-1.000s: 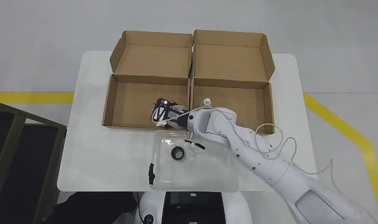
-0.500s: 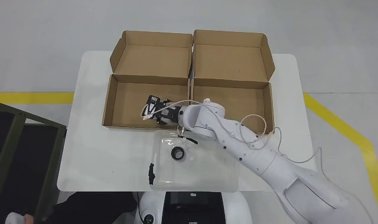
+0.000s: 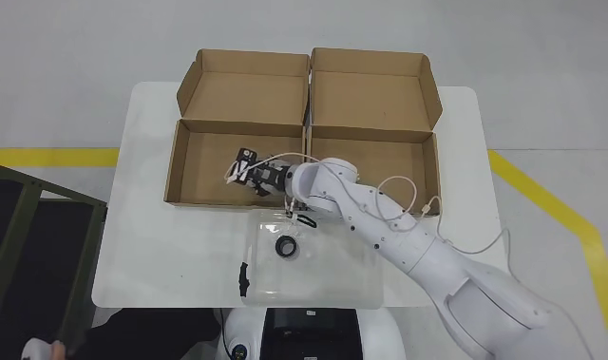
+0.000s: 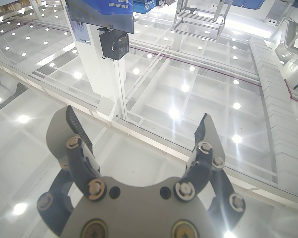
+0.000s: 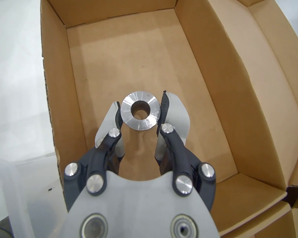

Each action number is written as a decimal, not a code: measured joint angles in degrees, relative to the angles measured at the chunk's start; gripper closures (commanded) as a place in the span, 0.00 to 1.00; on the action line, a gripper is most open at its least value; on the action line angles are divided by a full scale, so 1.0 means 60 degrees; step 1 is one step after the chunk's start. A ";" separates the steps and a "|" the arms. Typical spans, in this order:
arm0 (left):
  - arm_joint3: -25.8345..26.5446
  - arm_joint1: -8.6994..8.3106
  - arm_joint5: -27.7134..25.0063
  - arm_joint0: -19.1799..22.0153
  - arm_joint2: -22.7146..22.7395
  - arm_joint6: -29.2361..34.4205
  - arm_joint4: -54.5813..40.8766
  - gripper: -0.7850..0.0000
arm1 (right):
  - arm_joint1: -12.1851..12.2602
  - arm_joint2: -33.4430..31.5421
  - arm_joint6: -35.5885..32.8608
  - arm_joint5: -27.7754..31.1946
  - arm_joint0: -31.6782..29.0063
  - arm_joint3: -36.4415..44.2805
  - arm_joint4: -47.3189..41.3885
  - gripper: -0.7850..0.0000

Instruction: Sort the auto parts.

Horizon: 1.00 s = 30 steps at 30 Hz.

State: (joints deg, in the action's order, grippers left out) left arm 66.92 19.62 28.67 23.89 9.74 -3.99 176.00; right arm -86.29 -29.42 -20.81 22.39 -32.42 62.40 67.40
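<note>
**Held over target, drop pending**

Gripping a steel ring [image 5: 127, 112] in the right gripper [image 5: 140, 112], bore facing the wrist. Hanging over the floor of the cardboard box [image 5: 129, 58], at 11 o'clock from the clear bin [image 3: 323, 270]. Likely just needs release straight down. Holding the left gripper [image 4: 139, 134] spread wide, empty, pointed at the ceiling.
</note>
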 measured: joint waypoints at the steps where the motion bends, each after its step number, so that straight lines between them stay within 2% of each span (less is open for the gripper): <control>1: 0.0000 0.0000 0.0000 0.0000 0.0000 0.0000 0.0000 0.00 | -0.0008 -0.0035 -0.0012 0.0013 -0.0029 -0.0012 0.0011 0.66; 3: 0.0000 0.0000 0.0000 0.0000 0.0000 0.0000 0.0000 0.00 | -0.0018 -0.0087 -0.0029 0.0040 -0.0076 -0.0017 0.0026 0.65; 5: 0.0000 0.0000 0.0000 0.0000 0.0000 0.0000 0.0000 0.00 | -0.0027 -0.0152 -0.0051 0.0076 -0.0131 -0.0007 0.0042 0.54; 6: 0.0000 0.0000 0.0000 0.0000 0.0000 0.0000 0.0000 0.00 | -0.0029 -0.0179 -0.0062 0.0094 -0.0155 0.0000 0.0052 0.40; 7: 0.0000 0.0000 0.0000 0.0000 0.0000 0.0000 0.0000 0.00 | -0.0032 -0.0213 -0.0080 0.0124 -0.0187 0.0009 0.0067 0.13; 8: 0.0000 0.0000 0.0000 0.0000 0.0000 0.0000 0.0000 0.00 | -0.0032 -0.0241 -0.0094 0.0144 -0.0210 0.0018 0.0079 0.00; 13: 0.0000 0.0000 0.0000 0.0000 0.0000 0.0000 0.0000 0.00 | 0.0019 -0.0570 -0.0029 0.0199 -0.0346 0.0360 0.0094 0.00; 17: 0.0000 0.0000 0.0000 0.0000 0.0000 0.0000 0.0000 0.00 | 0.0166 -0.0984 -0.0114 0.0328 -0.0530 0.1240 0.0233 0.00; 24: 0.0000 0.0000 0.0000 0.0000 0.0000 0.0000 0.0000 0.00 | 0.0602 -0.2034 -0.1498 0.0633 -0.1426 0.3718 0.0166 0.00; 30: 0.0000 0.0000 0.0000 0.0000 0.0000 0.0000 0.0000 0.00 | 0.1036 -0.3011 -0.2570 0.1409 -0.2676 0.6133 0.0070 0.00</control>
State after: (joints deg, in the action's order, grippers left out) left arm 66.92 19.62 28.67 23.89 9.74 -3.99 176.00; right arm -80.08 -47.49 -36.23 30.84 -48.48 99.20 67.82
